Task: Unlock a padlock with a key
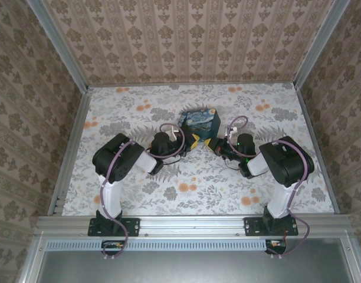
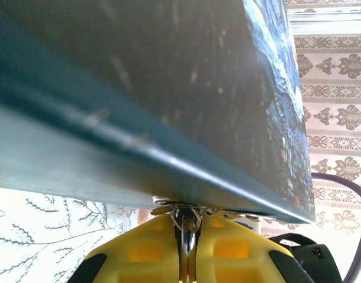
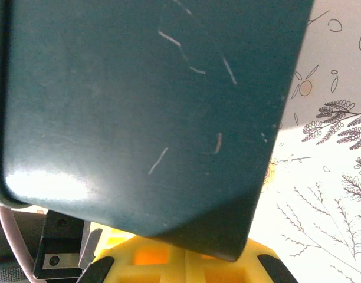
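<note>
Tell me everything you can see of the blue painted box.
The box, tin-like, bears a swirling blue night sky with yellow spots; its dark teal faces show fine scratches. It sits mid-table between the left tool and right tool. A metal piece, pinched by the left tool, meets its lower edge.

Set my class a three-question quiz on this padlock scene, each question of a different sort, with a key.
1. True or false: the painted box stands at the right edge of the table.
2. In the left wrist view, the left gripper pinches: A a small metal piece; B a cloth; C nothing.
3. Fill in: in the top view, the right gripper is at the box's ____ side, the one toward the arm bases.
Key: 1 false; 2 A; 3 near.
</note>
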